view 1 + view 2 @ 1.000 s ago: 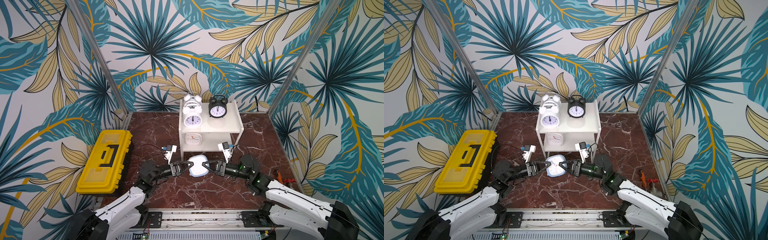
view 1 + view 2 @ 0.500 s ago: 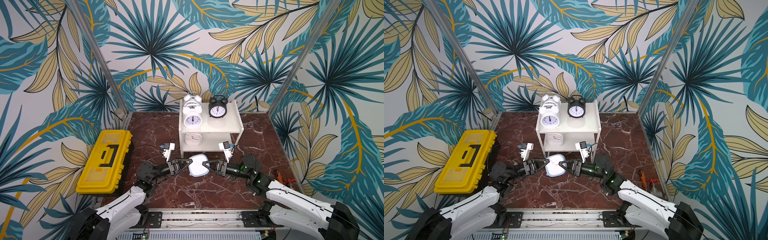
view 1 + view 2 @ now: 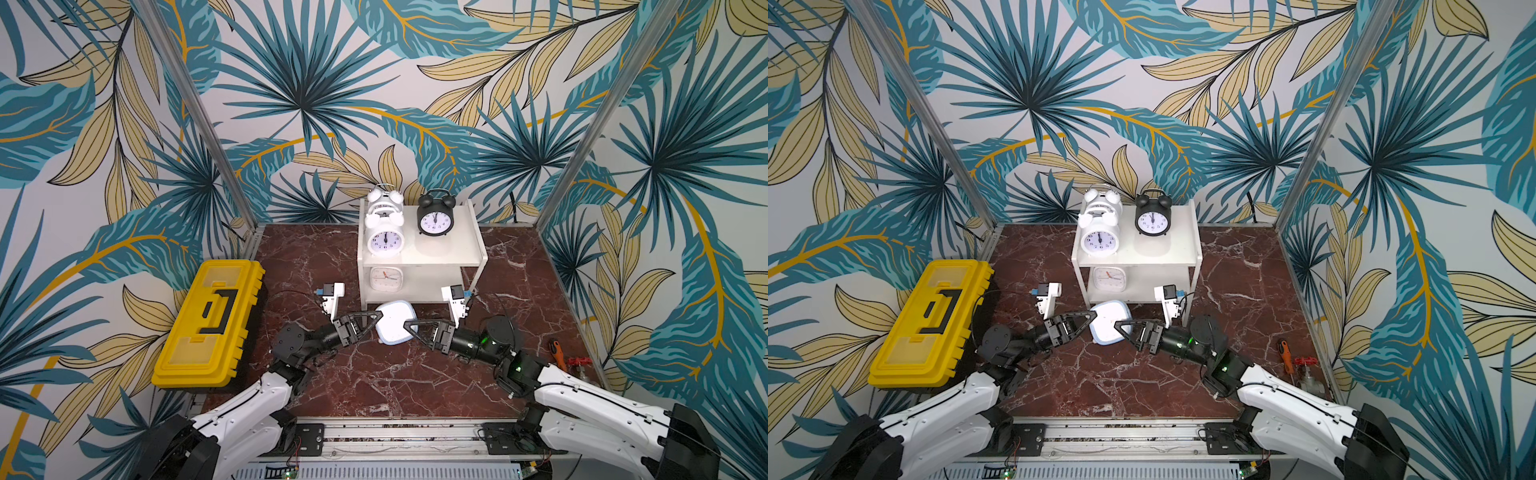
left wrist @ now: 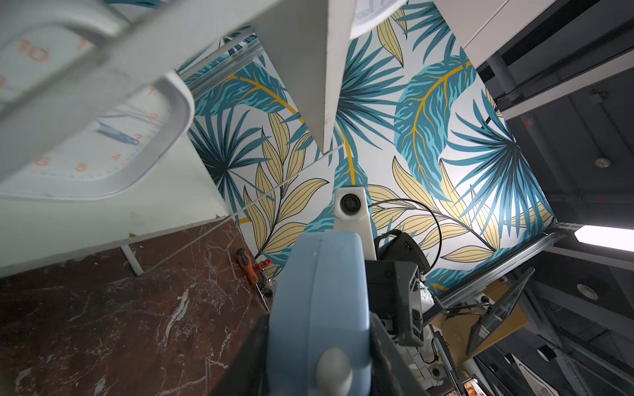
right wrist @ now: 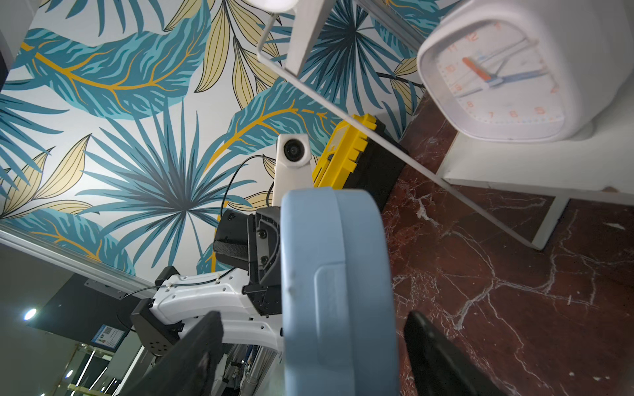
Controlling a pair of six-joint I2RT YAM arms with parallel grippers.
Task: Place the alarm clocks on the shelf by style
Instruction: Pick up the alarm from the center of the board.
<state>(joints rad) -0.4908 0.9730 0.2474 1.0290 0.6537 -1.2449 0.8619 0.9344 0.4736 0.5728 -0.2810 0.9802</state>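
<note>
The light-blue rounded-square alarm clock [image 3: 395,323] [image 3: 1109,323] hangs on edge just in front of the shelf [image 3: 461,245] [image 3: 1179,245]. My left gripper [image 3: 378,318] [image 4: 319,360] is shut on this clock [image 4: 319,308], both fingers pressed flat on its faces. My right gripper [image 3: 409,326] [image 5: 315,356] is open around the clock's [image 5: 336,274] opposite edge, with a gap on each side. Two white twin-bell clocks [image 3: 385,241] and a black one [image 3: 435,218] stand on the top board. A white rounded-square clock [image 3: 386,279] [image 5: 497,75] sits on the lower board.
A yellow toolbox [image 3: 208,324] lies at the left of the marble floor. An orange-handled screwdriver [image 3: 556,353] and a red valve [image 3: 579,362] lie by the right wall. The shelf's thin front leg [image 3: 478,274] stands close to my right wrist camera.
My left gripper has closed onto the light-blue clock. My right gripper, which held it before, has opened off it. The clock has barely moved.
</note>
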